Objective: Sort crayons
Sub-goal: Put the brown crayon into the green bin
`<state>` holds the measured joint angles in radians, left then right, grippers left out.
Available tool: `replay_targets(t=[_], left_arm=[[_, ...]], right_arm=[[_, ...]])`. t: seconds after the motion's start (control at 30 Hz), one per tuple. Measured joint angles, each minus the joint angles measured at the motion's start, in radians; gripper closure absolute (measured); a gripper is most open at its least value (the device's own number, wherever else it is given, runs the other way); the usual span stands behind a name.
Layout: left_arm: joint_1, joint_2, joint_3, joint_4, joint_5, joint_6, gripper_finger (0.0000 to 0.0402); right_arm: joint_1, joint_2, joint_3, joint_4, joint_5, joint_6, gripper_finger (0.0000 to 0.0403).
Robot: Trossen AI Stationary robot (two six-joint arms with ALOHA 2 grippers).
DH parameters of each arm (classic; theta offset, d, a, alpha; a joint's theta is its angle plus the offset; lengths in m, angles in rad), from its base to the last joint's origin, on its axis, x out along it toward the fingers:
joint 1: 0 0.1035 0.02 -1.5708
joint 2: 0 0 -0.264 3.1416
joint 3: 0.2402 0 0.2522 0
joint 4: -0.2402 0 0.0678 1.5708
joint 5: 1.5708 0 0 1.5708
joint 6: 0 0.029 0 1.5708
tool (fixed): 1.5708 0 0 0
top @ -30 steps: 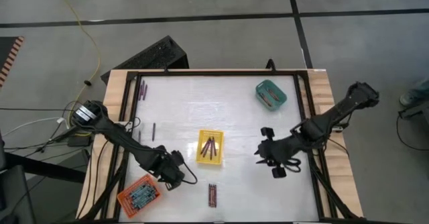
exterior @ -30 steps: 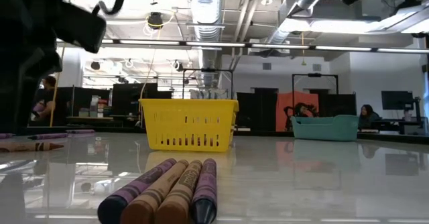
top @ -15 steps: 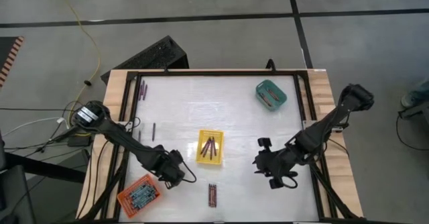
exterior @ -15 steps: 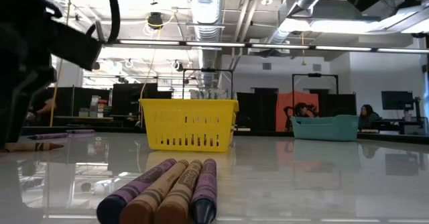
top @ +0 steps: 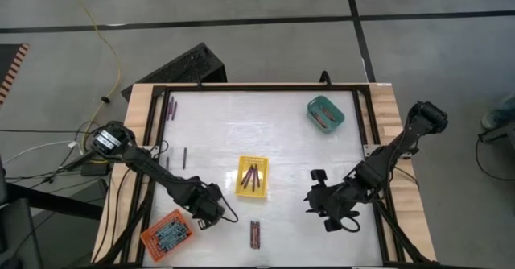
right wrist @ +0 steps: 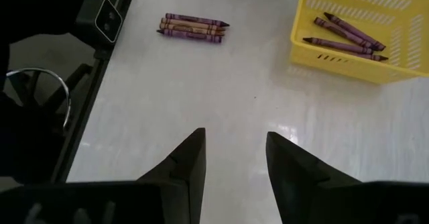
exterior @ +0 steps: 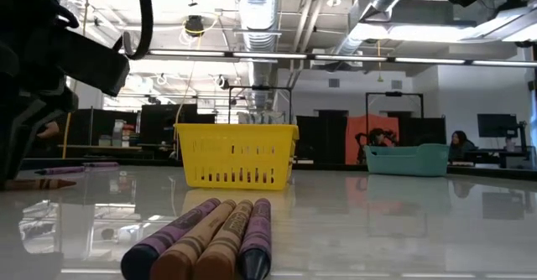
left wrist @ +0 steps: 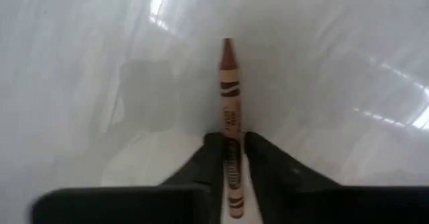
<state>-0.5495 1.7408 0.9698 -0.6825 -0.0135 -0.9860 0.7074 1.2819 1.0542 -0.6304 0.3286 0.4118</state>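
Partly sorted: left gripper pinching one brown crayon, right gripper open and empty, four crayons loose at lower centre.

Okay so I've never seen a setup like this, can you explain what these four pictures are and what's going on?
It is a two-armed robot at a white table, sorting crayons into small baskets. One picture looks straight down, one sits at tabletop level, and two come from cameras on the wrists. On the table are a yellow basket holding purple crayons, a teal basket, an orange basket, and a loose bundle of crayons. The left gripper is closed on a brown crayon lying on the table. The right gripper is open and holds nothing.
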Motion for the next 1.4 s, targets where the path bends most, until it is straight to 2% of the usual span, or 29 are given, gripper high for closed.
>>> replay_targets(t=[0.07,0.37,0.5,0.63,0.77,0.93,1.17,1.4], left_arm=[[0.000,0.000,0.001,0.006,-0.002,0.015,0.0387],[-0.001,-0.038,-0.004,0.005,-0.020,0.045,0.0397],[0.000,-0.134,-0.005,0.018,-0.104,0.051,0.0399],[-0.003,-0.237,-0.004,0.044,-0.201,0.078,0.0400],[-0.015,-0.333,-0.003,0.116,-0.293,0.147,0.0401],[-0.029,-0.391,-0.003,0.223,-0.390,0.276,0.0401],[-0.019,-0.390,-0.003,0.402,-0.467,0.470,0.0401],[-0.019,-0.389,-0.003,0.555,-0.516,0.629,0.0401]], right_arm=[[0.000,0.000,0.000,0.003,0.003,0.005,0.0255],[0.000,0.000,0.000,0.016,0.013,0.008,0.0255],[-0.001,0.000,0.000,0.023,0.023,0.010,0.0255],[-0.001,0.000,0.000,0.047,0.080,0.010,0.0255],[-0.001,0.000,0.000,0.061,0.125,0.009,0.0255],[-0.001,0.000,0.000,0.112,0.180,0.001,0.0255],[-0.003,0.000,0.000,0.200,0.247,-0.038,0.0255],[-0.024,0.000,0.000,0.302,0.250,-0.095,0.0255]])
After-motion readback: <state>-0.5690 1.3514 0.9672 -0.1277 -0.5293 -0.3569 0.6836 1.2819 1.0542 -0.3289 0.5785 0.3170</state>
